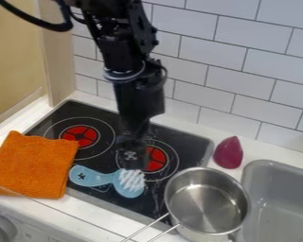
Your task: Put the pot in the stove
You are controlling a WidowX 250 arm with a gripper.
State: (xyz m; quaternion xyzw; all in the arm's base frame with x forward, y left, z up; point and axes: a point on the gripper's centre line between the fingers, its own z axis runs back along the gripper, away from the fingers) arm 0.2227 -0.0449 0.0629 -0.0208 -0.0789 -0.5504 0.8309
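Sitting at the bench (252, 144) strip between stove (189, 142) and sink (268, 165): steel pot (206, 201), upright, mouth up, nothing in it. In this view its rim overlaps the stove's near corner and the sink's edge; can't tell if any of the base is on the glass. Handle (148, 229) is two thin rods running toward the lower left and out of frame.

End effector (132, 164) hangs over the front of the stove, right at the head of the blue brush (110, 179). Can't tell if it's released or clenched, or if it touches the brush. It's apart from the pot.

Handling: thin wall, stiff, should be light for its bulk. Smooth metal, so expect slip on the curved side. Won't dent from a normal squeeze. Best hold is probably the rim, one side of the pinch inside, one outside, on the side facing the stove. Rods are a fallback: narrow, could roll in the grip, and the bowl's weight would hang off to one side and tip it. Lift level, keep it low.

Right burner (156, 159) is the nearer target, but the brush lies close by it. Pot base could land on it and rock. Worth shifting the brush first.
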